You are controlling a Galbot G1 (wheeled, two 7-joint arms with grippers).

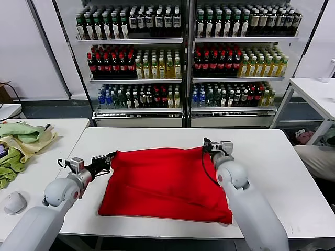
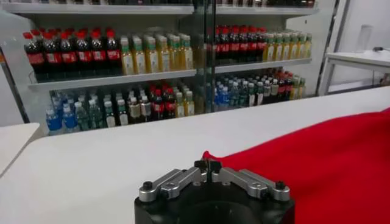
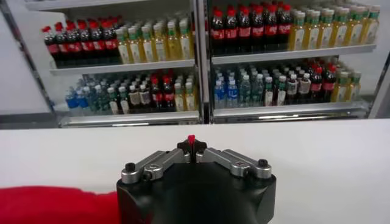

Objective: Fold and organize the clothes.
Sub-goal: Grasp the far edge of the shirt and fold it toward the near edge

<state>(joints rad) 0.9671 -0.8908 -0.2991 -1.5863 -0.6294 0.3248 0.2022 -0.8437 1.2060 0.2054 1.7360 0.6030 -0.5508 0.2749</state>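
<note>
The red T-shirt [image 1: 165,180] lies folded on the white table [image 1: 272,157], plain side up. My left gripper [image 1: 111,156] is shut on its far left corner, and the red cloth [image 2: 304,158] spreads away from the closed jaws in the left wrist view. My right gripper [image 1: 205,145] is shut on the far right corner; a small tip of red fabric [image 3: 191,139] sticks out between the closed jaws in the right wrist view. Both grippers [image 2: 208,164] [image 3: 191,146] are raised above the table surface.
Pale green and yellow cloths [image 1: 21,141] lie on a second table at the left, with a grey mouse-like object [image 1: 14,202] nearer me. Shelves of bottles [image 1: 183,57] stand behind. Another white table [image 1: 319,94] is at the far right.
</note>
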